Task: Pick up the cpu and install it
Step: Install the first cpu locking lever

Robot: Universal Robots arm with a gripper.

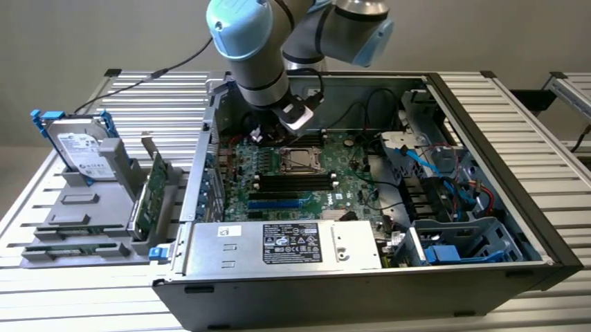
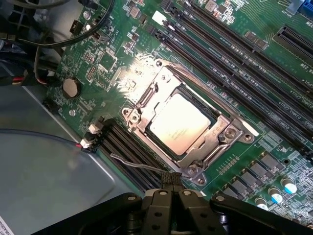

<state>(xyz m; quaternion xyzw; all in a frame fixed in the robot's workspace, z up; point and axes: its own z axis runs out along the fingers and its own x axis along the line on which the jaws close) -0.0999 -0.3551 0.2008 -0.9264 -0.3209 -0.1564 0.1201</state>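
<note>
Silver cpu (image 2: 177,122) lid, dull finish, sits flat in the socket. We see the steel socket frame (image 2: 230,134) around it on all sides. The chip looks level, not tilted, on the green motherboard (image 2: 83,63).

Claw (image 2: 171,180) is closed: both fingers are pressed together and we see nothing between them. It hangs just beside one corner of the frame, close above the board. It holds no chip.

A thin wire lever (image 2: 137,165) sticks out from the frame corner, and passes close by the claw tips. We cannot tell whether they touch.

Black memory slots (image 2: 234,54) run in rows on the far side of the socket from the claw, with more black slots next to the lever. A round coin cell (image 2: 71,87) sits on the board, well apart from the socket.

In the exterior view, the arm (image 1: 251,62) reaches down into the open case (image 1: 369,301), which lies on its side on the slatted metal counter (image 1: 74,304). The wrist is over the board, close to the socket. The power supply (image 1: 286,245), with its label, fills the near edge of the case.

On the exterior view's left, outside the case, a grey holder (image 1: 83,207) carries the hard drive (image 1: 79,145). The drive stands upright in a blue bracket. Green cards (image 1: 152,187) stand on edge in the same holder, nearer the case.
</note>
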